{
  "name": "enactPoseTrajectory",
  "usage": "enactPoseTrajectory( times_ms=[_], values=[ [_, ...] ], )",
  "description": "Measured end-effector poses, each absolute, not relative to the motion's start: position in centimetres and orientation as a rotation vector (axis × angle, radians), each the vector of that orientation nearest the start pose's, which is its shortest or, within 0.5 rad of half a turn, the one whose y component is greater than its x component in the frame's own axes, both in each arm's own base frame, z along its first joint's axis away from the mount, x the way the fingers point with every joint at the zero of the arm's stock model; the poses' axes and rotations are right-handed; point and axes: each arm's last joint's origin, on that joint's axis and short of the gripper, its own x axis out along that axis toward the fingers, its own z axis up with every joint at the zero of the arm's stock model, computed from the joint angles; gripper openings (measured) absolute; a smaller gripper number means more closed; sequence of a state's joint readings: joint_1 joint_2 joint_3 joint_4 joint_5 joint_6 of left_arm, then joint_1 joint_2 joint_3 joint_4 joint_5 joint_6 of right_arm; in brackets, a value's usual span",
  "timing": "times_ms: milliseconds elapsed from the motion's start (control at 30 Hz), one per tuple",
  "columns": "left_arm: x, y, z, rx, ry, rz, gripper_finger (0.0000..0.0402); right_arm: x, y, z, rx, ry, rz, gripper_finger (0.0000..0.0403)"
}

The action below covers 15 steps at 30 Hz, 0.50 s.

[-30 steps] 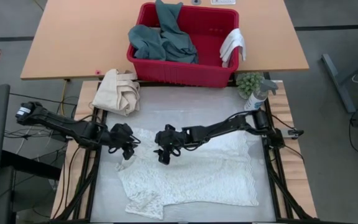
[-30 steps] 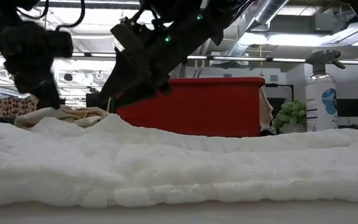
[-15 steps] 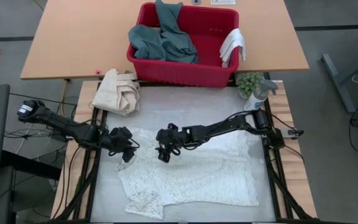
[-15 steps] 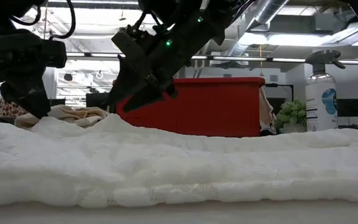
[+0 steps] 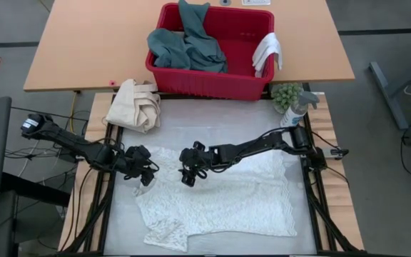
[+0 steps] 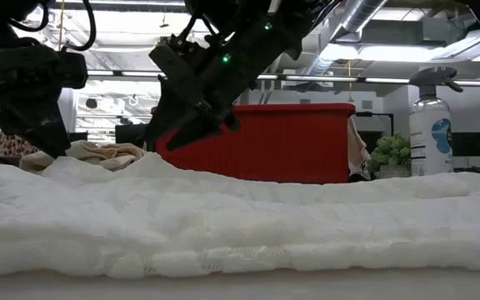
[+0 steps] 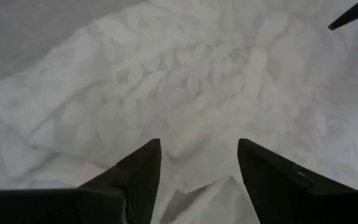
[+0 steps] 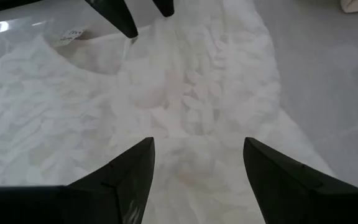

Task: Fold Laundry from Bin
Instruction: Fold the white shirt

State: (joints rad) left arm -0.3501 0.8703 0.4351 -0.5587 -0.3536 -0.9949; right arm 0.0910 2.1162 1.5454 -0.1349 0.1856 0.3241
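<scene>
A white textured garment (image 5: 220,196) lies spread over the table mat. My left gripper (image 5: 145,178) stands open at the garment's far left corner, its fingers either side of a raised fold (image 7: 194,180). My right gripper (image 5: 188,180) is open a short way to its right, just above the garment's far edge (image 8: 191,155), with nothing between its fingers. On the wooden table beyond stands the red bin (image 5: 191,82). A teal-green garment (image 5: 188,46) is heaped inside it and a small white cloth (image 5: 267,51) hangs over its right rim. My left gripper points slantwise down at the white garment's far left corner, with a fold of cloth (image 7: 194,180) between its open fingers. I cannot tell whether the fingers touch the cloth.
A cream canvas cloth (image 5: 135,105) lies off the mat's far left corner. A spray bottle (image 5: 295,111) and a small green plant (image 5: 285,94) stand at the far right corner. Black frame rails (image 5: 320,193) run along both sides of the mat.
My left gripper has rolled a little at the wrist and sunk slightly toward the garment's far left corner. My right gripper has stayed in place and turned slightly. The garment lies as before.
</scene>
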Motion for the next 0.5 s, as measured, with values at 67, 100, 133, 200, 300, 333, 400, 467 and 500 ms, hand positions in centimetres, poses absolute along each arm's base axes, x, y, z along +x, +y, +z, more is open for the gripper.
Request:
enactPoseTrajectory(
  times_ms=[67,100,133,200,300,333,400,467,500],
  values=[
    [14.34,-4.17,17.69,-0.577,0.827,0.452,0.0202,46.73,3.73,18.5,0.214,0.676,-0.203,0.027],
    [14.35,-4.17,17.69,-0.577,0.827,0.452,0.0202,46.74,3.73,18.5,0.22,0.675,-0.205,0.027],
    [14.35,-4.17,17.69,-0.577,0.827,0.452,0.0202,46.74,3.73,18.5,0.227,0.675,-0.207,0.027],
    [14.34,-4.18,17.69,-0.59,0.825,0.457,0.0202,46.73,3.73,18.5,0.235,0.674,-0.21,0.027],
    [14.34,-4.2,17.68,-0.616,0.825,0.462,0.0202,46.74,3.72,18.5,0.236,0.674,-0.212,0.027],
    [14.34,-4.2,17.68,-0.615,0.825,0.462,0.0202,46.73,3.71,18.49,0.235,0.673,-0.216,0.027],
    [14.34,-4.2,17.68,-0.615,0.825,0.462,0.0202,46.72,3.75,18.51,0.234,0.668,-0.236,0.027],
    [14.34,-4.2,17.68,-0.614,0.825,0.462,0.0202,46.71,3.85,18.5,0.248,0.665,-0.243,0.027],
    [14.33,-4.19,17.69,-0.614,0.826,0.463,0.0202,46.7,3.9,18.5,0.253,0.665,-0.244,0.027]
  ],
)
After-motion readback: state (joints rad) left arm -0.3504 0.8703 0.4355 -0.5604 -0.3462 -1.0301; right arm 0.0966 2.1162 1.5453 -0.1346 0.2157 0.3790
